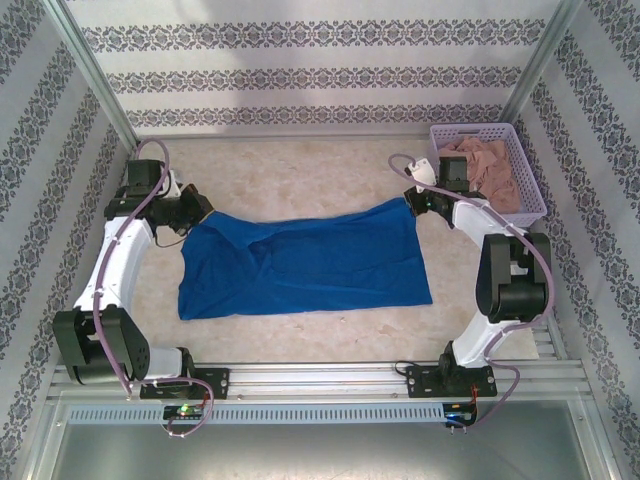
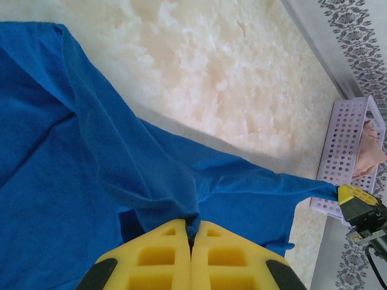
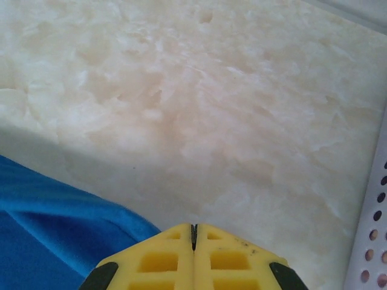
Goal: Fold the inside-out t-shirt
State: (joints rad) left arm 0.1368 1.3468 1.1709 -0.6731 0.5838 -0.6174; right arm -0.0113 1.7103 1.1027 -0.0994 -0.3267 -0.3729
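Slippage is the risk; royal-blue cotton t-shirt (image 1: pixel 305 262) lies spread on the pale marbled table (image 1: pixel 300 172), far corners pinched by the closed left gripper (image 2: pixel 190 228) and, apparently, the closed right gripper (image 3: pixel 193 227); uneven pulling could free that thin hold or bunch the cloth.

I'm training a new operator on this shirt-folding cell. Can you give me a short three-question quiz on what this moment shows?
1. True or false: the basket stands on the left arm's side of the table.
2. What is the left gripper shut on? A) the blue t-shirt B) the basket C) nothing
3. Short answer: which edge of the t-shirt does the right gripper hold, near or far?
Key: 1 false, it stands on the right arm's side. 2 A. 3 the far edge, at its right corner.
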